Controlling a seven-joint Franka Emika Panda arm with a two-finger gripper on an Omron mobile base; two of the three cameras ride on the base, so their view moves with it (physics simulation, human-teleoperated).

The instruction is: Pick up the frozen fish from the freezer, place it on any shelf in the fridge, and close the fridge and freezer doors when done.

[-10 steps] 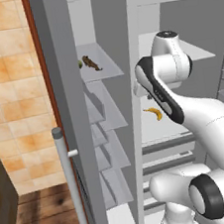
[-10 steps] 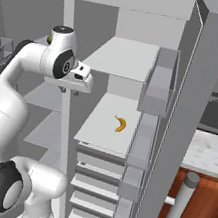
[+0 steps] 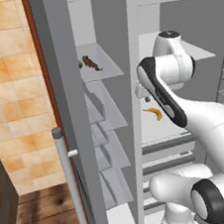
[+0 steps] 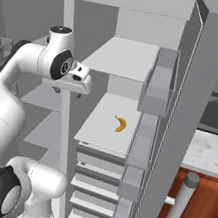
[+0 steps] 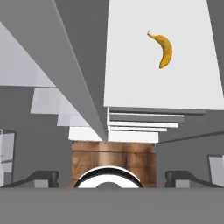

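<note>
— What could be going wrong from here?

— I am hanging in front of the divider [image 4: 66, 124] between the two open compartments, and my fingers [image 5: 43, 177] are standing apart, holding nothing. The frozen fish [image 3: 91, 62] is lying on the top shelf [image 3: 103, 71] of the freezer, on my left side, well apart from my hand. My hand camera is looking down at the fridge side, where a banana [image 5: 164, 49] is lying on a white shelf [image 5: 131, 83]. In my judgement, if I am reaching from this pose I could be striking the divider, or the freezer door [image 3: 69, 114] that is standing open close by.

— And the fish, how is it looking?

— It is small, dark brown and long, lying flat around the middle of its shelf. A small green thing [image 3: 80, 64] is sitting just beside it; I cannot tell what it is. I am thinking the fish is stiff and thin, so a bad grip could be pushing it deeper or knocking that green neighbour.
</note>
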